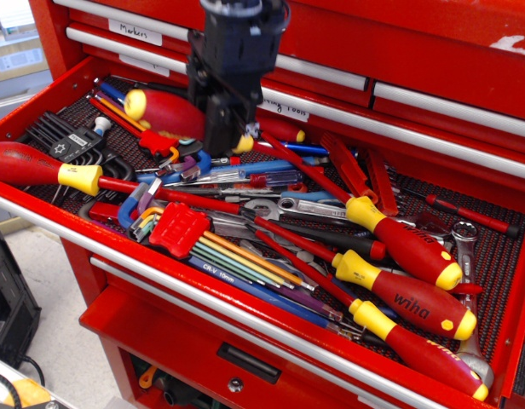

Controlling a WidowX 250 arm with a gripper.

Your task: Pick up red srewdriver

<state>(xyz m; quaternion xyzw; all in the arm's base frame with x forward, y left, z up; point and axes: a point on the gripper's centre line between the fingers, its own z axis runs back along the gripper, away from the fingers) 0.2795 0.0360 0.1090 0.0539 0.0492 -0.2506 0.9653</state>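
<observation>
The red srewdriver hangs in my gripper above the open red tool drawer. Its round yellow butt cap points left and its yellow collar shows just right of the fingers. The fat red handle is tilted, butt end higher. My gripper is shut on the handle near the collar. The thin shaft runs right and down and is hard to tell apart from the tools behind it.
Three red-yellow "wiha" screwdrivers lie at the drawer's right. Another big red-yellow screwdriver lies at the left front. A red hex key holder and wrenches fill the middle, with black hex keys at the left. Closed drawers stand behind.
</observation>
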